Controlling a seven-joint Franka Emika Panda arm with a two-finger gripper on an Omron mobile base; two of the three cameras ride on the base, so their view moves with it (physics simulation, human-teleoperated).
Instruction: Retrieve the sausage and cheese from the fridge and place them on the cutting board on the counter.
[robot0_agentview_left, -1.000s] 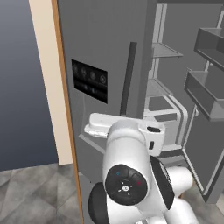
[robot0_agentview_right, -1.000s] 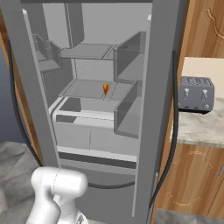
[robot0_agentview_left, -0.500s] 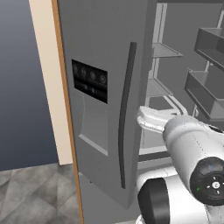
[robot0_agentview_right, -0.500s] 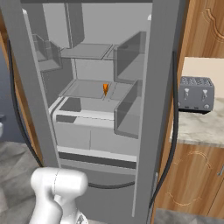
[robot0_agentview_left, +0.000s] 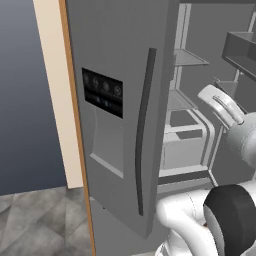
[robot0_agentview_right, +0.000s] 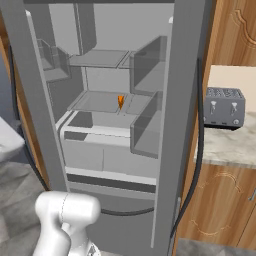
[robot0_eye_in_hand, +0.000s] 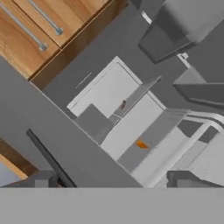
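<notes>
Cheese (robot0_agentview_right: 120, 101) is sitting on the middle shelf (robot0_agentview_right: 97, 102) inside the open fridge (robot0_agentview_right: 30, 100), showing as a small orange wedge just left of centre in the right base view. In the hand view you are seeing it as an orange spot (robot0_eye_in_hand: 141, 144) a little right of and below the middle of the frame. Sausage (robot0_eye_in_hand: 123, 105) appears to be the tiny reddish-brown speck above and to the left of the cheese in that hand view, on the shelf one level away; it is too small to confirm its long axis.

Your gripper is not showing its fingertips clearly in any picture, so you are going on the jaws standing wide apart, with nothing between them. The hand camera is looking into the fridge from well outside, rolled sideways, so shelves are running diagonally across the frame.

What the coming move is turning on, as I judge it: both items are lying ahead of the gripper, deep in the cabinet, with the sausage nearer the frame's centre line. You are probably needing to level the wrist and drive forward between the door (robot0_agentview_left: 120, 100) and the frame. Toaster (robot0_agentview_right: 223, 107) is standing on the surface (robot0_agentview_right: 225, 145) at the right.
</notes>
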